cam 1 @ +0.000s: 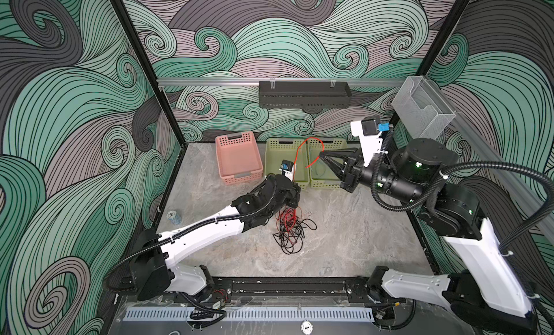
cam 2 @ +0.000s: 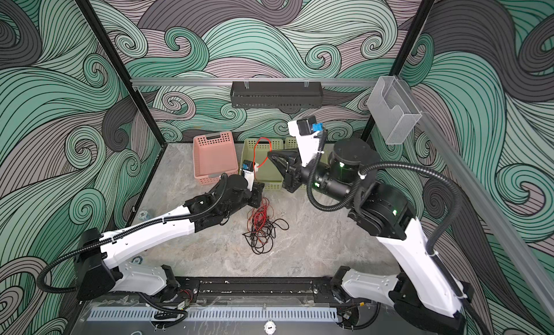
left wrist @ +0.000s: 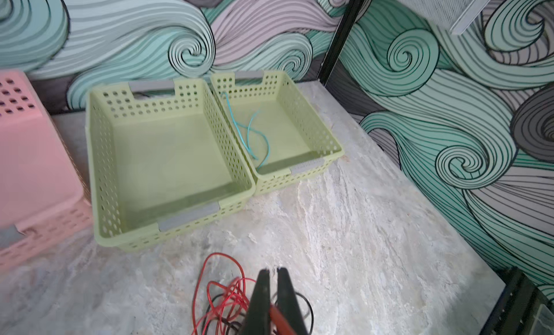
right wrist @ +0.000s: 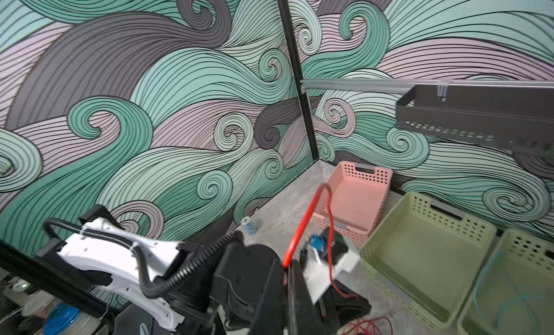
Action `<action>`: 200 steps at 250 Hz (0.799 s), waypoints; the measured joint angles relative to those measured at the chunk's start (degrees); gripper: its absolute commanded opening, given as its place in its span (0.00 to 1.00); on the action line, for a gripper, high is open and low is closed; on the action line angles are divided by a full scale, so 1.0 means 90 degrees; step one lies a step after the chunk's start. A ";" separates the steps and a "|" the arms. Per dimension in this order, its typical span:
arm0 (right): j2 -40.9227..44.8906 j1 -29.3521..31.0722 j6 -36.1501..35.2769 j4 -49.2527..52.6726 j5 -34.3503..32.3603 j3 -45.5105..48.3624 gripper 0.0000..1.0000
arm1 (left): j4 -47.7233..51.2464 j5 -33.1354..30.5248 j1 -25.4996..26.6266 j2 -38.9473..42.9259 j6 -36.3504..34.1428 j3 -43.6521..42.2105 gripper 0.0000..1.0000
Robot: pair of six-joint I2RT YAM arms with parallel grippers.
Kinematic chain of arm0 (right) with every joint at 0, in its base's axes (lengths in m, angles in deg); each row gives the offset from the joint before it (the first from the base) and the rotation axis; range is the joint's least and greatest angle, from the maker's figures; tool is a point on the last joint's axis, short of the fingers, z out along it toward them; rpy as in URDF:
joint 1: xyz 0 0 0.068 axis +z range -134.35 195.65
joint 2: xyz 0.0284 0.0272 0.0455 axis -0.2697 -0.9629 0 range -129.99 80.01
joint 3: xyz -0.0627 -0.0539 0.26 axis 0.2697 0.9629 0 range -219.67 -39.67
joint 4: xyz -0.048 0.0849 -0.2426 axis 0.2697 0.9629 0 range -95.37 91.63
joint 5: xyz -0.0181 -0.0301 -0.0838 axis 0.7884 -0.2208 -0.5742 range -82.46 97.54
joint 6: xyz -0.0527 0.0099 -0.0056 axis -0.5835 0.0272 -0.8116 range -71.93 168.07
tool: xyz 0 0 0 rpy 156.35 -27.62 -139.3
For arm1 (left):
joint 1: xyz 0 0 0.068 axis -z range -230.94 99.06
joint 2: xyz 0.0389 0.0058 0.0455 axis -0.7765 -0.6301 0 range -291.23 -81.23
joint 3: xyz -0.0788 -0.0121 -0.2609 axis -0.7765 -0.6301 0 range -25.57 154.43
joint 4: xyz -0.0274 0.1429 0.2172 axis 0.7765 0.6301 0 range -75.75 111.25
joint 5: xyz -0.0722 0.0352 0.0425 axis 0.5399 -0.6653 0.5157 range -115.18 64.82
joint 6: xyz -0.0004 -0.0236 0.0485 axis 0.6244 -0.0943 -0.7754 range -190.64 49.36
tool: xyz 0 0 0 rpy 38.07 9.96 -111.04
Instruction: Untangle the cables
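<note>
Furthest left, the pink basket [cam 1: 236, 161] stands empty by the back wall. Next, the left arm stretches low from the near-left corner, and the left gripper [left wrist: 273, 270] points steeply down at the table [cam 1: 344, 234]. Its jaws are clenched on a red cable [right wrist: 303, 225], just above the tangle [cam 1: 289, 231] of black and red wire. The tangle lies mid-table, with loose loops spreading toward the near edge.

From that grip the red cable climbs in a free arc over the empty first green basket [left wrist: 168, 156]. It ends at the right gripper [cam 1: 321, 153], held high and roughly level over the green baskets with the elbow bent. Those jaws look pinched on the cable, and a short tail dangles below. A short teal cable [left wrist: 235, 125] lies alone in the second green basket [left wrist: 299, 129].

Judging by the droop, the wire is light, limp and slightly springy. It would likely slide through loops under a slow pull and snag under a jerk. The best hold seems to be a single strand near a free end, clear of crossings.
</note>
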 measured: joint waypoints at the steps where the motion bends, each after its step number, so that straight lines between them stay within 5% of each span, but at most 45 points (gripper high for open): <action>1: 0.0027 0.0000 -0.0010 -0.0010 -0.0019 0.0034 0.44 | 0.0019 -0.0007 -0.0005 0.0000 -0.0015 0.0029 0.00; 39: 0.1022 0.0000 -0.0078 -0.0214 -0.0809 0.1416 0.63 | 0.0724 -0.0112 -0.0342 0.0024 -0.0500 0.1299 0.00; 113: 0.2195 0.0000 -0.0049 -0.0124 -0.1615 0.3036 0.73 | 0.1460 0.0333 -0.0629 -0.0095 -0.1205 0.3660 0.00; 200: 0.0512 0.0000 -0.0437 -0.1103 -0.0845 0.3230 0.85 | 0.1994 0.1059 -0.0631 -0.0478 -0.1202 0.5190 0.00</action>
